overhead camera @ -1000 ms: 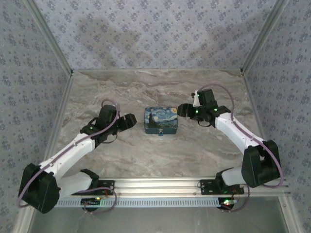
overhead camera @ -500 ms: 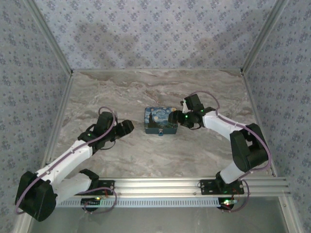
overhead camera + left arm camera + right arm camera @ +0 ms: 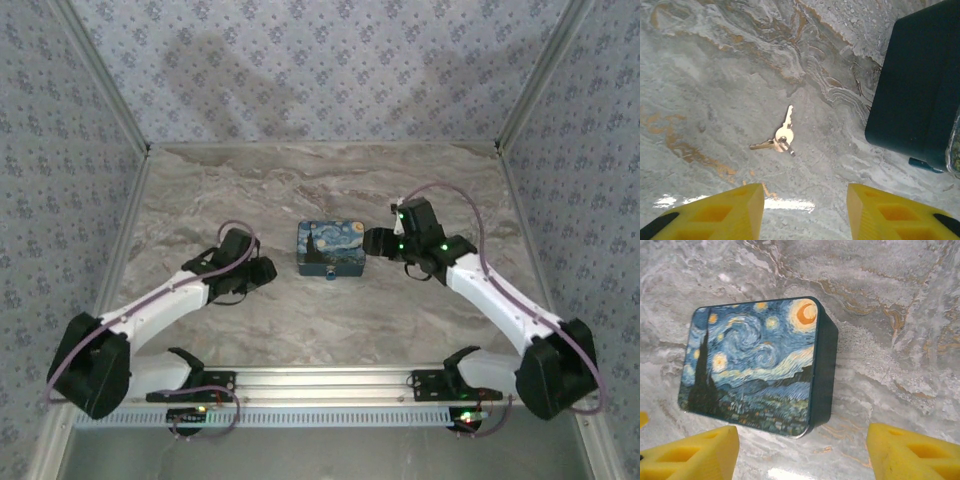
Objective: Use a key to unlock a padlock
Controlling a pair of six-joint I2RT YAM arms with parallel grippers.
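Two arms [image 3: 165,298] [image 3: 500,295] angled inward, left jaws parted over keys [image 3: 781,137]

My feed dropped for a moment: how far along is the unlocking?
Done: nothing yet. In hand: left fingers open above the keys lying on the table; right fingers open beside the box. Still to do: pick up a key, put it in the padlock at the box's front, turn it.

The grey, brown-veined marble-patterned tabletop [image 3: 300,185] carries a rectangular blue tin box with a swirled night-sky lid [image 3: 331,246] near its middle. Two small brass keys on a ring [image 3: 781,137] lie flat to the box's left, apart from it.
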